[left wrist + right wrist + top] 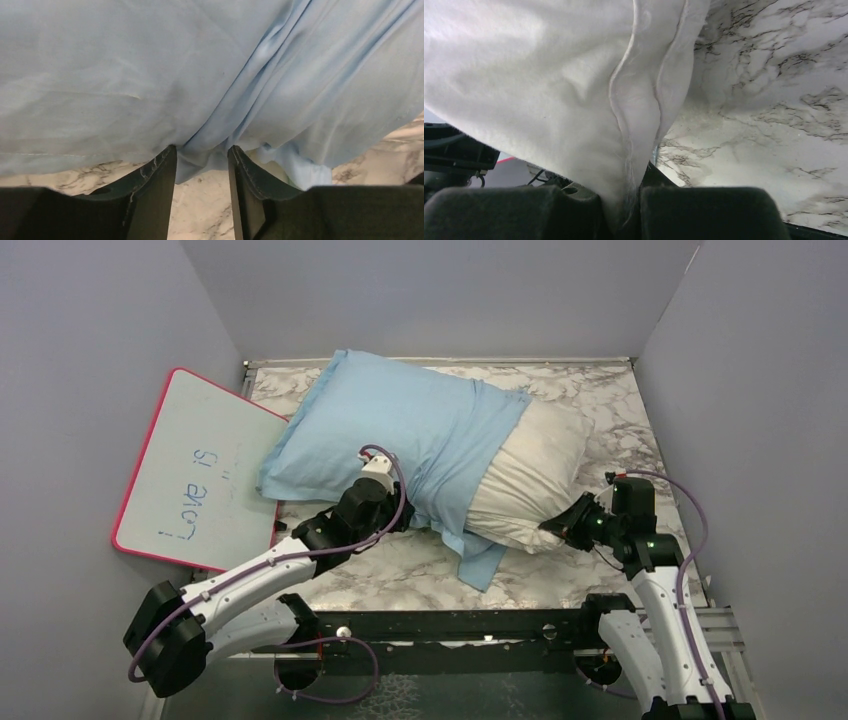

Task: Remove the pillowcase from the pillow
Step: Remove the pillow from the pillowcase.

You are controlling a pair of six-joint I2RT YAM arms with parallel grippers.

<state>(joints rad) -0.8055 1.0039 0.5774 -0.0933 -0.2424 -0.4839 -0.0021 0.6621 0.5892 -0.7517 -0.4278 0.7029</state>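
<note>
Opening the left gripper at a bunched fold of the pillowcase [400,430] at its near edge, fingers apart; clamped the pillow [525,475] by its bare corner seam in the right gripper [631,187], fingers almost together; both on the table [420,570], pillowcase over the pillow's left part

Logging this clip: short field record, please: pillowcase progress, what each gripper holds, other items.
pillowcase: light blue, covers the pillow's left part
pillow: off-white, right end bare
left gripper: jaws opening at a pillowcase fold at its near edge
right gripper: jaws shut on the pillow's seamed corner
whiteboard: pink-rimmed, by the left wall
table: marble-patterned
</note>
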